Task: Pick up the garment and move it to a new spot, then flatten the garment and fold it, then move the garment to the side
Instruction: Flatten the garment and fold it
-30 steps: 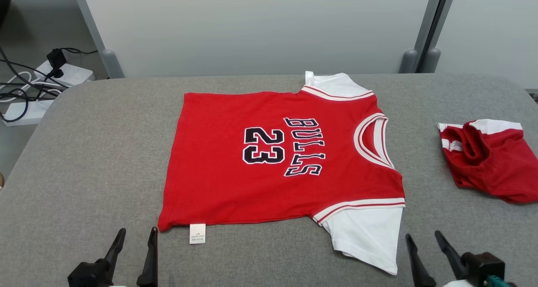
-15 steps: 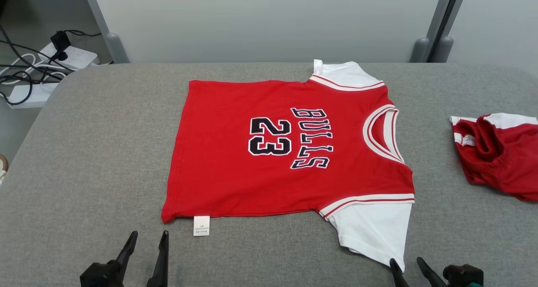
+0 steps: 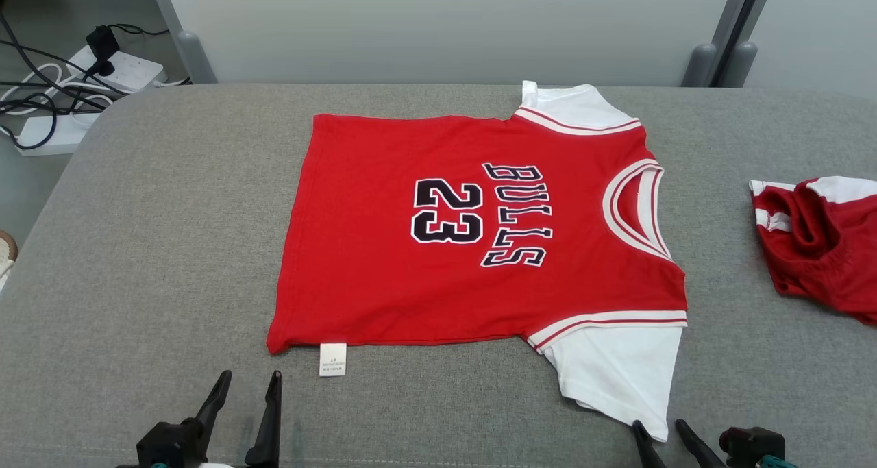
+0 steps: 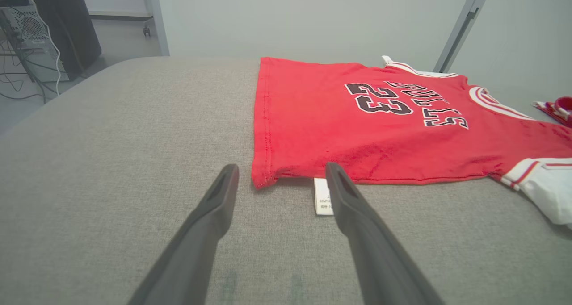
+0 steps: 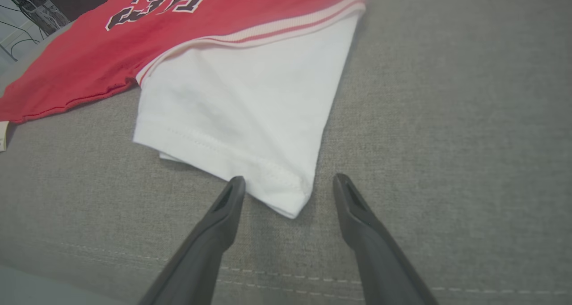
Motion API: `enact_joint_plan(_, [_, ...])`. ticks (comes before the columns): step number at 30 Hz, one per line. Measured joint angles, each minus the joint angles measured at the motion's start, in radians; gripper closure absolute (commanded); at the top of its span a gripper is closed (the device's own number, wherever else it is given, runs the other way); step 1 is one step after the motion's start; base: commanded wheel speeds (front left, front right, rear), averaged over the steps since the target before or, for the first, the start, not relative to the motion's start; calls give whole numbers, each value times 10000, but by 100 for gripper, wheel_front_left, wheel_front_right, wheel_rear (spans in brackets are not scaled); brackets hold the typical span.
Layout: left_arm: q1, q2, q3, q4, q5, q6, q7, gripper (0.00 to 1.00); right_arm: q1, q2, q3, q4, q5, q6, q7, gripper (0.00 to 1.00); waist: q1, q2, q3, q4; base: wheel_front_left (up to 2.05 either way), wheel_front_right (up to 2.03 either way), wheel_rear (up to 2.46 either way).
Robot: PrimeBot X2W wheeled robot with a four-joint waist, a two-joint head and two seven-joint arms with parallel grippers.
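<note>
The garment [image 3: 384,249] is a red jersey with white sleeves and "BULLS 23" on it, spread flat on the grey padded table [image 3: 157,249], neck to the right. My left gripper [image 3: 248,381] stands open at the near edge, just short of the hem corner [image 4: 263,177] and its white label [image 4: 322,197]. My right gripper [image 3: 660,427] is open too, low at the near edge, its fingers flanking the tip of the near white sleeve [image 5: 250,117] without closing on it.
A second red and white garment [image 3: 819,245] lies bunched at the table's right edge. Power strips and cables [image 3: 75,88] sit on the floor past the far left corner. Pale wall panels stand behind the table.
The head camera has shifted, so the scene slid up and slightly right in view. My right gripper has dropped lower in the picture and moved left, up to the near sleeve's tip.
</note>
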Motion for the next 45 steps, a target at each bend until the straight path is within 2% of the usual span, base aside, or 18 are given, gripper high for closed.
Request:
enact_joint_plan(5, [-110,0,-50,-40,2,0,0,0,-108,-6,-42,-121,196,0,0,0,0,0,57,-11,0,0,0])
enact_joint_plan(10, [-111,0,-140,-40,2,0,0,0,-44,61,-10,-497,1321,0,0,0,0,0,118,-20,0,0,0])
enact_joint_plan(17, [-112,0,-198,-17,0,0,0,0,54,-27,489,-318,2190,0,-2,0,0,0,195,-65,0,0,0])
enact_joint_plan(26, [-128,0,-307,19,2,0,0,0,3,-48,679,-410,4084,13,-88,0,0,0,302,11,0,0,0])
enact_joint_plan(32, [-128,0,-328,23,2,0,0,0,-6,-316,1220,-665,5108,13,-90,0,0,0,330,8,0,0,0])
enact_joint_plan(33, [-128,0,-332,23,2,0,0,0,-13,-359,1327,-696,5269,13,-92,4,0,0,332,3,0,0,0])
enact_joint_plan(35, [-128,0,-353,25,2,0,0,0,-41,-449,1509,-780,5476,8,-90,38,0,0,345,-8,0,0,0])
enact_joint_plan(36, [-128,0,-362,27,2,0,0,0,-47,-495,1605,-834,5580,6,-86,49,0,0,351,-13,0,0,0])
enact_joint_plan(41, [-130,2,-364,58,2,0,0,0,-41,-562,1973,-1175,6123,2,-77,56,0,0,368,-59,0,0,0])
enact_joint_plan(42, [-130,0,-364,63,2,-2,0,0,-40,-579,2004,-1221,6172,2,-77,64,0,0,365,-70,0,0,0])
enact_joint_plan(43, [-130,0,-366,75,2,0,0,0,-40,-604,2021,-1237,6243,2,-75,64,0,0,361,-81,0,0,0])
enact_joint_plan(45, [-130,0,-366,88,2,0,0,0,-39,-642,2033,-1237,6311,2,-75,88,0,0,354,-88,0,0,0])
